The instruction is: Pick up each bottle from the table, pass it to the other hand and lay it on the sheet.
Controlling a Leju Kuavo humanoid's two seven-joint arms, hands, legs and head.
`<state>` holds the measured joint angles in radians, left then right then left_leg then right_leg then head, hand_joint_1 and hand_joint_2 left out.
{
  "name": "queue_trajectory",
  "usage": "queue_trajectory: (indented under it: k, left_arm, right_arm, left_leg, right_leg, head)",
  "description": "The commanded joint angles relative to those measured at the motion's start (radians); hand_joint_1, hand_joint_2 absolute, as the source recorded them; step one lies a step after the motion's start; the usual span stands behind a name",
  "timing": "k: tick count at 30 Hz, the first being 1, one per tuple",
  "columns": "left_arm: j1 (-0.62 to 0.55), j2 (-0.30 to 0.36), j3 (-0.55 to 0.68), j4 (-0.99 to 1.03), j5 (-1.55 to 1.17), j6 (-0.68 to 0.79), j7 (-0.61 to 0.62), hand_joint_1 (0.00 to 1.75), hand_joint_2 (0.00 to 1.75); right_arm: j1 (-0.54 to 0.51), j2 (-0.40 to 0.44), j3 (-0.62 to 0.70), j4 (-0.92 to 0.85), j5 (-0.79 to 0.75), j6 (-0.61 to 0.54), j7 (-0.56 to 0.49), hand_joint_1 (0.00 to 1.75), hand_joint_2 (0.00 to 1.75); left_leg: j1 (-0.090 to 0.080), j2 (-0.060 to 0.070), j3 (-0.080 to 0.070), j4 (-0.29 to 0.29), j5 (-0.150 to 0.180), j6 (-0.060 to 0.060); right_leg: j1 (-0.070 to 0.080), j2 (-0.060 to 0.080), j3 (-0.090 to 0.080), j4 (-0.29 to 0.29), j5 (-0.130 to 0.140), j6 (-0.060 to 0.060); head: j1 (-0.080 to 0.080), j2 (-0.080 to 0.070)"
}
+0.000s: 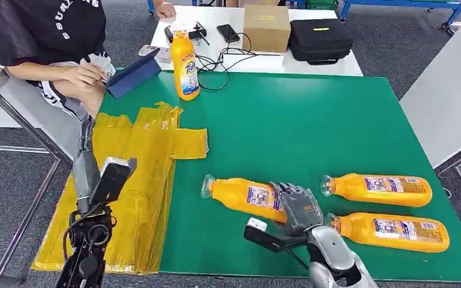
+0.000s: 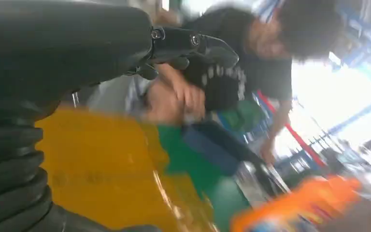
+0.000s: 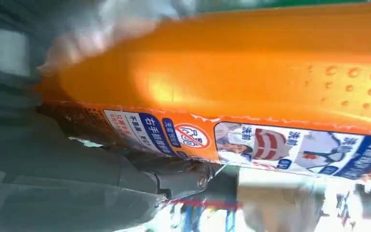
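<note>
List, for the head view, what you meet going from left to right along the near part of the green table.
Left hand → yellow sheet → lying bottle under the right hand → right hand → the two lying bottles at the right, one behind and one in front, which overlap in the order.

person (image 1: 54,48) seated, holding blue tablet (image 1: 133,74) | cardboard box (image 1: 266,27) | black case (image 1: 320,39) | possibly phone (image 1: 227,33)

1. Sheet (image 1: 133,180) lies at the table's (image 1: 312,126) 9 o'clock edge.
2. Upright bottle (image 1: 184,66) at 11 o'clock.
3. Three lying bottles (image 1: 377,189) at 4 to 5 o'clock.
4. Box (image 1: 266,27) behind, 12 o'clock.
</note>
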<state>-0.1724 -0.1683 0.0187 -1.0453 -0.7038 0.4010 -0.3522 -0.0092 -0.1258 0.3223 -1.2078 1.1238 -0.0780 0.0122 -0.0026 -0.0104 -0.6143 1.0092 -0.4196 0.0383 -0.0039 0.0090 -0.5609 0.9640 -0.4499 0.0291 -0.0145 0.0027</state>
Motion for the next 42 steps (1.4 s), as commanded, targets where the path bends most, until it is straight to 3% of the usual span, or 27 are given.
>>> queue_trajectory:
  k: [1, 3, 8, 20, 21, 28, 37, 38, 42]
  left_arm:
    - [0.031, -0.056, 0.102, -0.204, 0.471, -0.336, 0.046, 0.00, 1.75]
    - [0.010, -0.051, 0.091, -0.172, 0.666, -0.472, 0.047, 0.00, 1.75]
    - [-0.011, -0.021, -0.019, -0.155, 0.839, -0.629, 0.059, 0.00, 1.75]
    - [-0.019, -0.007, -0.123, -0.158, 0.869, -0.695, 0.057, 0.00, 1.75]
    - [-0.024, -0.012, -0.132, -0.158, 0.869, -0.694, 0.057, 0.00, 1.75]
    - [-0.060, -0.006, -0.227, -0.163, 0.875, -0.674, 0.062, 0.00, 1.75]
    - [-0.073, 0.009, -0.278, -0.163, 0.844, -0.626, 0.055, 0.00, 1.75]
    - [-0.080, 0.009, -0.275, -0.153, 0.858, -0.631, 0.049, 0.00, 1.75]
    - [-0.086, 0.011, -0.275, -0.144, 0.863, -0.631, 0.047, 0.00, 1.75]
  right_arm:
    - [-0.086, 0.191, -0.206, -0.092, -0.139, -0.206, -0.037, 1.75, 1.75]
    - [-0.076, 0.202, -0.208, -0.109, -0.158, -0.250, -0.054, 1.75, 1.75]
    - [-0.082, 0.218, -0.190, -0.115, -0.205, -0.382, -0.115, 1.75, 1.75]
    - [-0.106, 0.229, -0.153, -0.120, -0.229, -0.417, -0.159, 1.75, 1.75]
    - [-0.120, 0.233, -0.146, -0.111, -0.226, -0.413, -0.156, 1.75, 1.75]
    - [-0.262, 0.265, -0.017, 0.089, -0.232, -0.355, -0.165, 1.75, 1.75]
    - [-0.365, 0.303, 0.151, 0.285, -0.254, -0.298, -0.223, 1.75, 1.75]
    - [-0.379, 0.310, 0.181, 0.301, -0.261, -0.285, -0.232, 1.75, 1.75]
    - [-0.390, 0.313, 0.197, 0.313, -0.271, -0.294, -0.223, 1.75, 1.75]
  left_leg:
    - [0.000, 0.006, 0.003, 0.001, -0.003, -0.002]
    - [0.000, 0.002, 0.003, 0.000, -0.001, -0.002]
    - [0.000, 0.001, 0.004, -0.001, -0.001, -0.002]
    - [0.000, 0.001, 0.009, -0.003, -0.002, -0.003]
    - [0.000, 0.001, 0.005, -0.001, -0.001, -0.002]
    - [0.000, 0.003, 0.005, -0.001, -0.001, -0.002]
    - [0.000, 0.005, 0.011, -0.003, -0.003, -0.003]
    - [0.000, 0.004, 0.005, -0.001, -0.001, -0.002]
    - [0.000, 0.005, 0.016, -0.005, -0.003, -0.004]
  right_leg:
    - [0.000, 0.004, 0.002, 0.000, -0.001, -0.001]
    - [0.000, 0.000, 0.002, 0.000, -0.001, -0.001]
    - [0.000, 0.000, 0.002, -0.001, -0.001, -0.001]
    - [0.000, -0.001, 0.008, -0.002, -0.003, -0.001]
    - [0.000, -0.001, 0.003, -0.001, -0.001, -0.001]
    - [0.000, 0.002, 0.003, -0.001, 0.000, -0.001]
    - [0.001, 0.003, 0.009, -0.003, -0.002, -0.001]
    - [0.000, 0.002, 0.003, -0.001, 0.000, 0.000]
    - [0.000, 0.002, 0.014, -0.004, -0.003, -0.001]
  head:
    - [0.000, 0.000]
    - [0.000, 0.000]
    - [0.000, 0.000]
    - [0.000, 0.000]
    - [0.000, 0.000]
    - [0.000, 0.000]
    - [0.000, 0.000]
    - [0.000, 0.000]
    - [0.000, 0.000]
